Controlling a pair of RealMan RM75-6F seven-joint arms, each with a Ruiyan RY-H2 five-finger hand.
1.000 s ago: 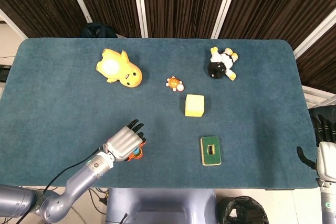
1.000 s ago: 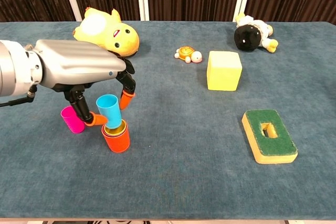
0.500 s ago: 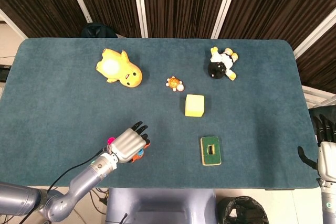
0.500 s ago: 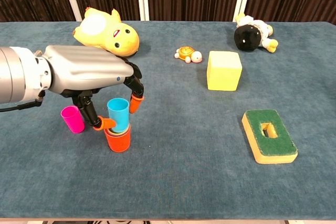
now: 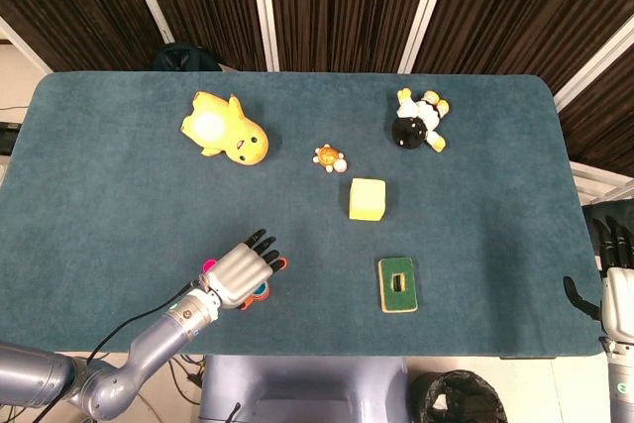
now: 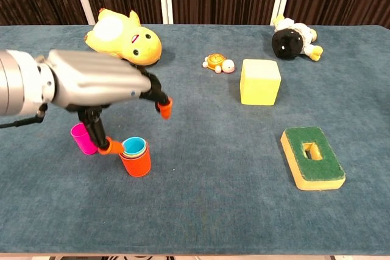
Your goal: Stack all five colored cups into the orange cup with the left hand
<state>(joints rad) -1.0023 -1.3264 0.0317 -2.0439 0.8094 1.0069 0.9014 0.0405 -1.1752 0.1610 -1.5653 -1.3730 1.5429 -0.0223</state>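
The orange cup stands upright near the table's front left. A blue cup sits nested in it, with a thin yellow-green rim showing around the blue one. A pink cup stands alone just to its left. My left hand hovers above and behind the stack with fingers spread and nothing in them; one orange fingertip is right beside the orange cup's rim. In the head view the left hand covers most of the stack, and the pink cup peeks out beside it. My right hand hangs off the table's right edge, fingers extended, empty.
A yellow duck plush lies behind the left hand. A small turtle toy, a yellow block and a black-and-white plush are at the back right. A green sponge in a yellow frame lies at the front right.
The blue cup, held tilted over the orange cup a second ago, has dropped fully into it. The left hand has let go and its fingers have spread.
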